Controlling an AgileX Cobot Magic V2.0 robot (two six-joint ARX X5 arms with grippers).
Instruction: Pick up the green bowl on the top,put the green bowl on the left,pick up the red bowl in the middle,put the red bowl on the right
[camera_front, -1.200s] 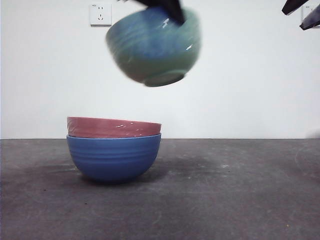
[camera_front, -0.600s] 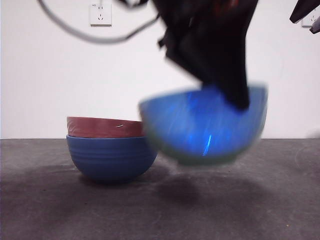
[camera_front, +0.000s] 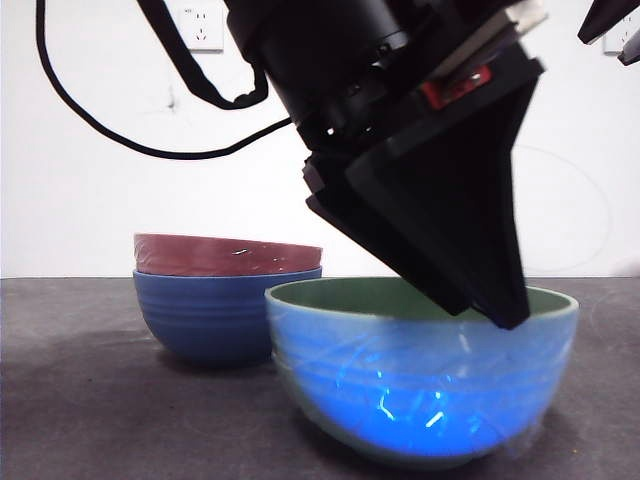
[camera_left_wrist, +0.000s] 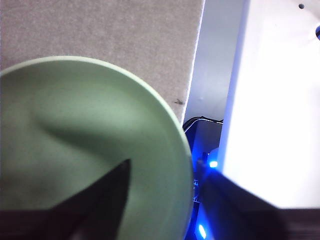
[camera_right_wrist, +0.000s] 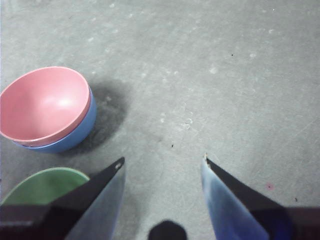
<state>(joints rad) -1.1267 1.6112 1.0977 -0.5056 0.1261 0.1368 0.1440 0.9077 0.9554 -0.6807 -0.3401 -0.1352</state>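
Observation:
The green bowl (camera_front: 420, 390) stands upright and large in the front view, its base down at the dark tabletop, to the right of the stack. My left gripper (camera_front: 495, 305) comes down from above and is opening at the bowl's rim. In the left wrist view one jaw of the left gripper (camera_left_wrist: 162, 167) is inside the green bowl (camera_left_wrist: 75, 115) and the other outside. The red bowl (camera_front: 225, 255) sits nested in a blue bowl (camera_front: 215, 320). The right wrist view shows the red bowl (camera_right_wrist: 42, 102) and the green bowl (camera_right_wrist: 45, 185). My right gripper (camera_right_wrist: 164, 162) hangs open above bare table.
A black cable (camera_front: 100, 130) loops from the left arm in front of the white wall, below a wall outlet (camera_front: 200, 25). The table's edge (camera_left_wrist: 197, 65) runs close beside the green bowl in the left wrist view. Black tips of the right arm (camera_front: 605, 20) show at the top corner.
The left gripper has carried the green bowl down from high above the stack to table height, nearer the camera and to the right. The red and blue bowls have not moved.

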